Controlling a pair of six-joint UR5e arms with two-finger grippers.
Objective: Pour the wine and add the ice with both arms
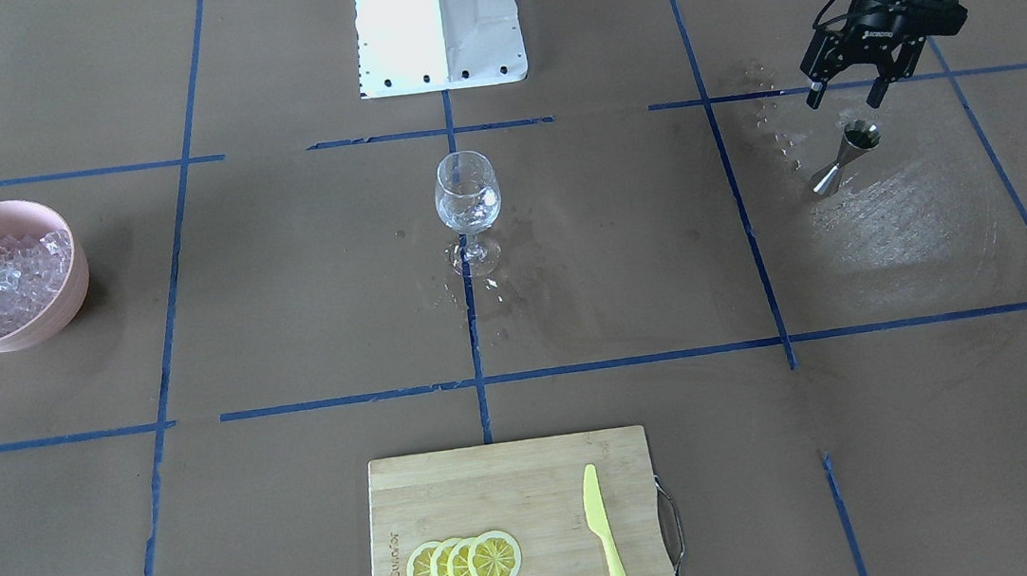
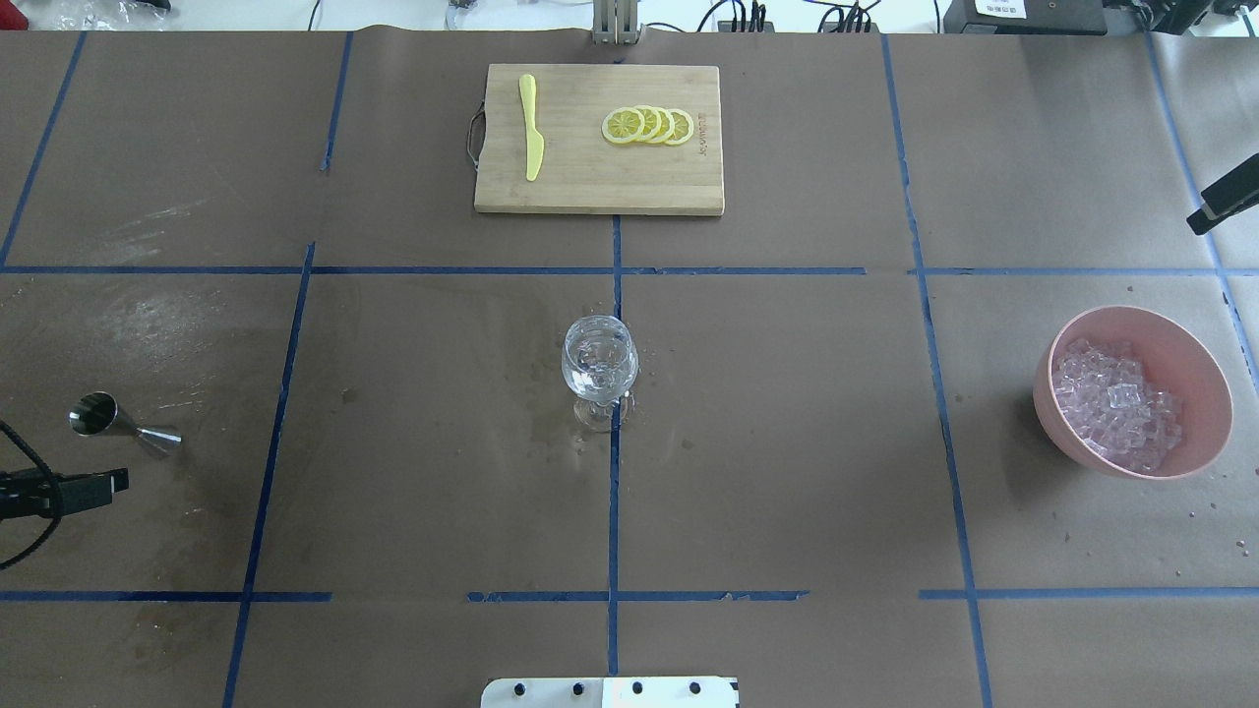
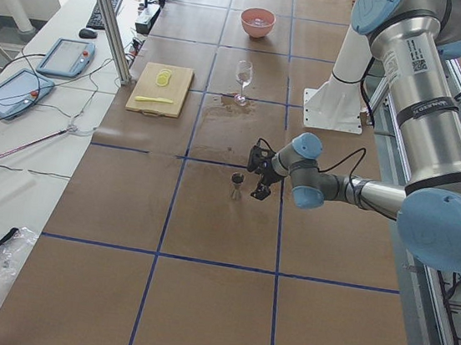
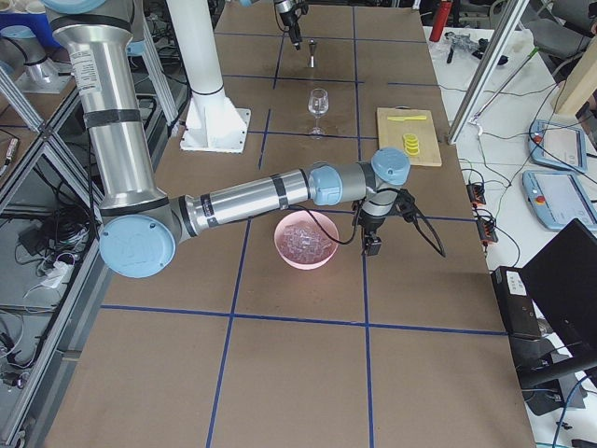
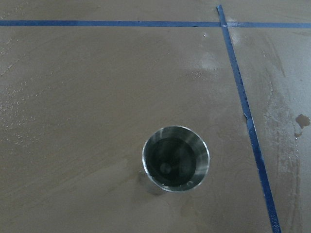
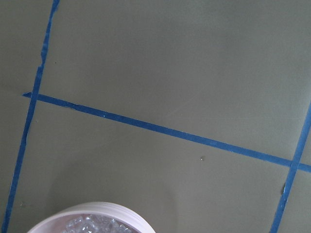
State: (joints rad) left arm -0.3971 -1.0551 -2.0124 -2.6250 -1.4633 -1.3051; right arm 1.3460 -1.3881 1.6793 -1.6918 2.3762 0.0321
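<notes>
The wine glass (image 1: 467, 199) stands upright at the table's middle with a little clear wine (image 1: 468, 214) in its bowl; it also shows in the overhead view (image 2: 599, 370). A steel jigger (image 1: 846, 157) stands upright and looks to hold liquid in the left wrist view (image 5: 176, 158). My left gripper (image 1: 843, 103) hovers just above and behind the jigger, open and empty. A pink bowl (image 1: 71, 298) holds a heap of ice (image 1: 11, 272). My right gripper (image 4: 371, 245) hangs beside that bowl (image 4: 283, 250); it is open. The bowl rim (image 6: 92, 212) shows in the right wrist view.
A wooden cutting board (image 1: 496, 481) at the operators' side carries lemon slices (image 1: 464, 564) and a yellow knife (image 1: 609, 545). Wet patches lie around the jigger (image 1: 906, 209) and the glass foot. The white robot base (image 1: 438, 19) is behind the glass.
</notes>
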